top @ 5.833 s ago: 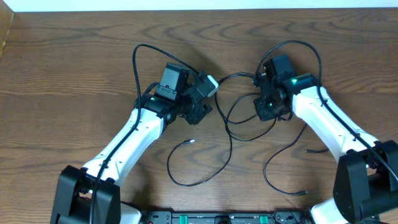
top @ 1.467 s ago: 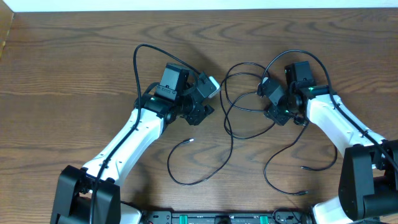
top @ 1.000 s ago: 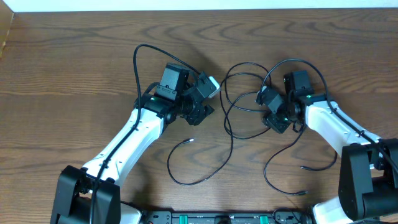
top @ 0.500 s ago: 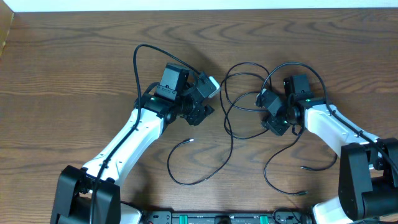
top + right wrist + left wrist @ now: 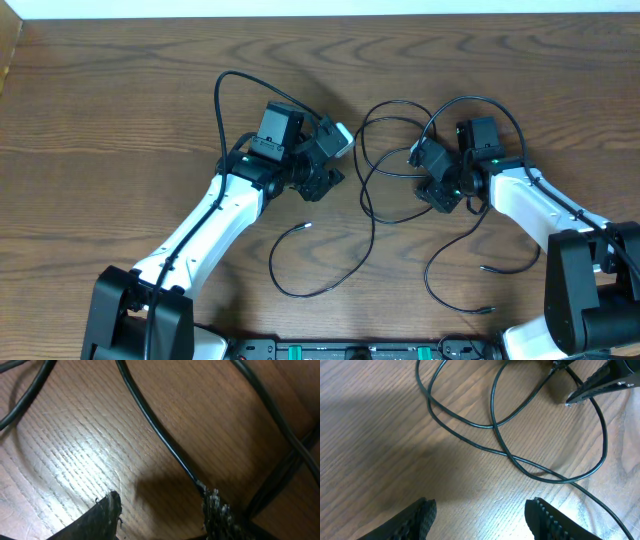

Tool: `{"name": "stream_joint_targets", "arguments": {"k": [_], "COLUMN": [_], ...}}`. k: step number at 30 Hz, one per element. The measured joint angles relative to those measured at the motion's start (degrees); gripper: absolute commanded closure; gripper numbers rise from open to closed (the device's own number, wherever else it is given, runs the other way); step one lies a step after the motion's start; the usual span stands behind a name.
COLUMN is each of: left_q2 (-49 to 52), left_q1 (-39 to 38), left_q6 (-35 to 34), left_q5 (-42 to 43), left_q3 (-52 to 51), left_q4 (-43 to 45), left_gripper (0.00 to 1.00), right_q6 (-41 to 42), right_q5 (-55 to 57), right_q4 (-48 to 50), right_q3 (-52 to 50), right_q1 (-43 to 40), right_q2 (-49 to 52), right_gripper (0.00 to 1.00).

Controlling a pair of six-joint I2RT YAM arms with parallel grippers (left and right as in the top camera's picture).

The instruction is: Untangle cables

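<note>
Left tool (image 5: 481,505) and right tool (image 5: 161,497) hang open over limp, light cables (image 5: 494,410), probably best pinched near their crossing.

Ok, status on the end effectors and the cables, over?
Left end effector open, empty, over the table. Right end effector open, low. Cables crossed in loops between arms, one touching a right fingertip, unclamped.

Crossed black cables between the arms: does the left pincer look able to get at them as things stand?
Probably yes: the left pincer is open, and the crossed cables lie just ahead, nothing between.
</note>
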Motion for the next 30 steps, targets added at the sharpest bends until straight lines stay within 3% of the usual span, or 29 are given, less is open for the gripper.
{"name": "stream_joint_targets", "arguments": {"k": [11, 30], "left_q2": [0.00, 0.00], "left_q1": [0.00, 0.00], "left_q6": [0.02, 0.00], "left_q5": [0.00, 0.00], "left_q3": [0.00, 0.00], "left_q4": [0.00, 0.00], "left_gripper": [0.37, 0.37], "right_q6": [-0.02, -0.11], "right_q5": [0.04, -0.90], "right_q4": [2.01, 2.75], "right_q3": [0.00, 0.39], "right_q1": [-0.26, -0.76], "right_q2": [0.00, 4.11], "right_gripper": [0.48, 0.55]}}
